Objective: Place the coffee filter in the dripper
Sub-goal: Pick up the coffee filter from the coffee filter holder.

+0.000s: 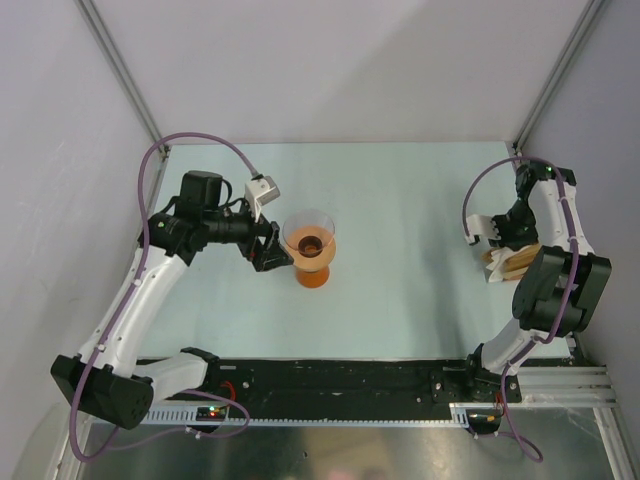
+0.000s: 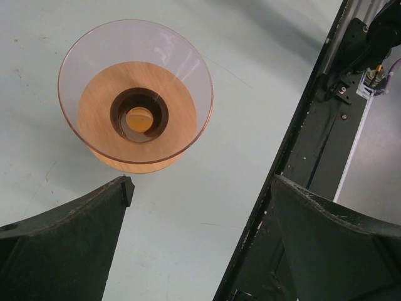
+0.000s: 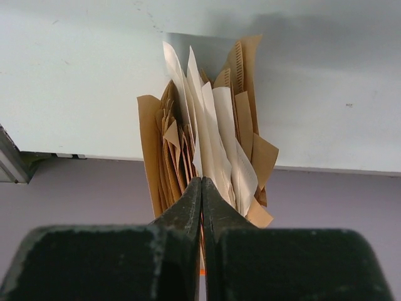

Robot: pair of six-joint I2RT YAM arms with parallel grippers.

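The dripper (image 1: 309,245) stands upright mid-table, a clear funnel (image 2: 136,94) with a brown collar on an orange base, nothing inside it. My left gripper (image 1: 272,250) hovers just left of it, wide open (image 2: 202,183) and holding nothing. At the right edge of the table, my right gripper (image 1: 505,250) reaches into an upright stack of tan and white paper fans (image 3: 182,125). Its jaws (image 3: 202,180) are pressed together, and the lower edge of a thin white coffee filter (image 3: 213,138) runs down between the tips. In the top view the arm hides most of that stack (image 1: 512,262).
A black rail (image 1: 350,380) carrying both arm bases runs along the near edge and shows at the right of the left wrist view as a rail (image 2: 301,157). Grey walls and metal frame posts (image 1: 120,70) enclose the pale table (image 1: 410,200).
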